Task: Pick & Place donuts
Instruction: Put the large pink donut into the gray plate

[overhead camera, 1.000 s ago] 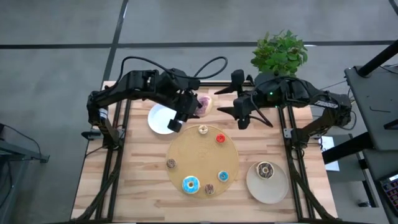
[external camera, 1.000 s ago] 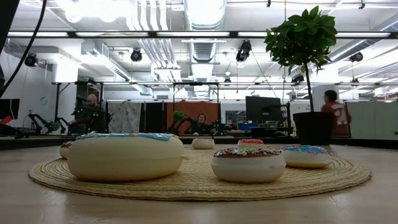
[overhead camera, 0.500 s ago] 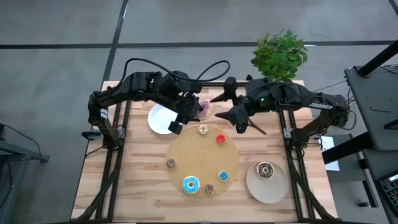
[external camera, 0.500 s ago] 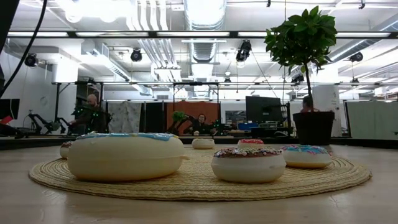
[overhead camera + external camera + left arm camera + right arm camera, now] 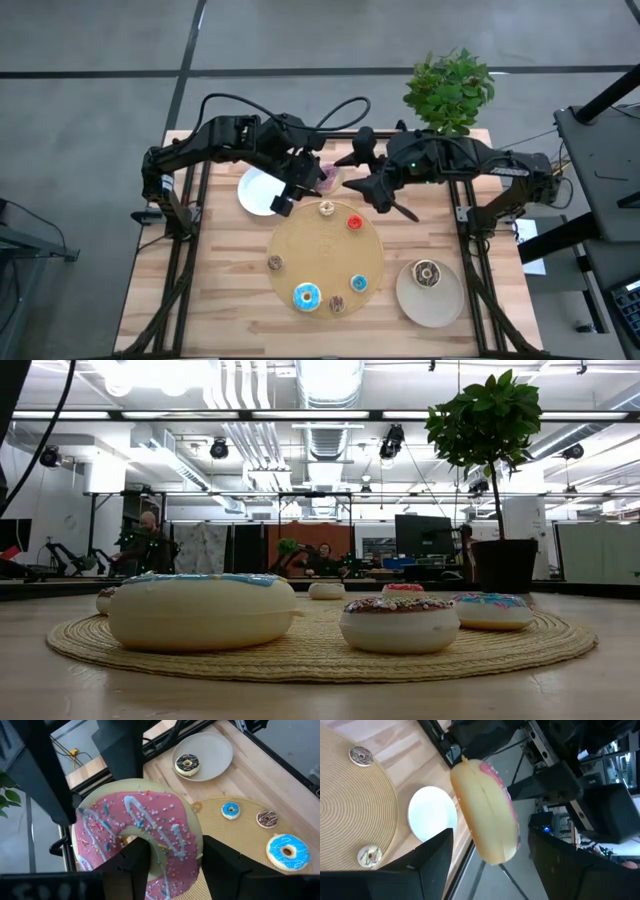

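No brand, label or readable writing shows in any view. Surface: pale wood-plank table [image 5: 230, 290] on a dark frame, grey floor around it; low view looks into an open workshop with ceiling ducts, lights, monitors and seated people far behind. Left to right in the high view: white plate [image 5: 258, 192] at the table's rear left, partly under the left arm. Left gripper [image 5: 322, 176] hangs above the table just beyond the mat's far edge, fingers closed on the pink donut [image 5: 137, 837]; its wrist view shows the iced, sprinkled face filling the frame between the two dark fingers [image 5: 131, 870]. Round woven mat [image 5: 320, 250] at centre carries a tan donut [image 5: 327, 208] and a red one [image 5: 354, 223] near its far edge, a brown one [image 5: 275, 263] at its left, a large blue donut [image 5: 307, 296], a chocolate-sprinkled one [image 5: 338, 305] and a small blue one [image 5: 359, 284] toward the near edge. Right gripper [image 5: 352, 172] is just beside the pink donut on its right, jaws spread wide and holding nothing; its wrist view sees that donut edge-on between them, not touching. Beige plate [image 5: 430, 295] at the near right holds a chocolate donut [image 5: 427, 273]. Potted plant [image 5: 450, 88] stands at the rear right edge. The two arms crowd the same spot over the table's rear centre.
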Robot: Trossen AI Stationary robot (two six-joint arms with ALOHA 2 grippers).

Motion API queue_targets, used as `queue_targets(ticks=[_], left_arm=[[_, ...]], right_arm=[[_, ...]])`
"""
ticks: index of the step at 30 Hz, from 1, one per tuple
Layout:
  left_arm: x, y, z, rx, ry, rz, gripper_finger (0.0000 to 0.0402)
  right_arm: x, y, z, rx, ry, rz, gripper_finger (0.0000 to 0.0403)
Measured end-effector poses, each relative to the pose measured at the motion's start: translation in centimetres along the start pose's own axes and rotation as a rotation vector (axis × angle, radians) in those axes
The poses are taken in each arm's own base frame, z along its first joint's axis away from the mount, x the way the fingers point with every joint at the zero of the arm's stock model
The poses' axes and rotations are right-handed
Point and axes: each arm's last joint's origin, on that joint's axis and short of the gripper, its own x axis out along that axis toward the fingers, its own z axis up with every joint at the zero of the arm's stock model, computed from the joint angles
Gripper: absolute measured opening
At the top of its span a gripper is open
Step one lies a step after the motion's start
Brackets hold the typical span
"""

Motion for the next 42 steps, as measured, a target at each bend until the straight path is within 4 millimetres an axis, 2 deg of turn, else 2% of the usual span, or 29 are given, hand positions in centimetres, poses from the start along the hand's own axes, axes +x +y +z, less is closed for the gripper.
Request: queue_targets(ticks=[11, 21, 30, 35, 42], left_arm=[[0.0, 0.0, 0.0, -0.001, -0.002, -0.002, 0.0138], [0.0, -0.1, 0.0, -0.002, -0.009, -0.017, 0.0138], [0.0, -0.1, 0.0, -0.013, -0.008, -0.018, 0.0138], [0.0, -0.1, 0.0, -0.013, -0.008, -0.018, 0.0138], [0.0, -0.1, 0.0, -0.013, -0.008, -0.017, 0.0138]], right_arm=[[-0.1, 0.1, 0.3, -0.005, -0.012, -0.004, 0.0247], [1.1, 0.6, 0.6, -0.012, -0.002, 0.023, 0.0231], [0.9, 0.5, 0.6, 0.001, -0.004, 0.019, 0.0219], [0.8, 0.5, 0.6, 0.005, -0.002, 0.012, 0.0195], [0.8, 0.5, 0.6, 0.005, 0.007, 0.004, 0.0135]])
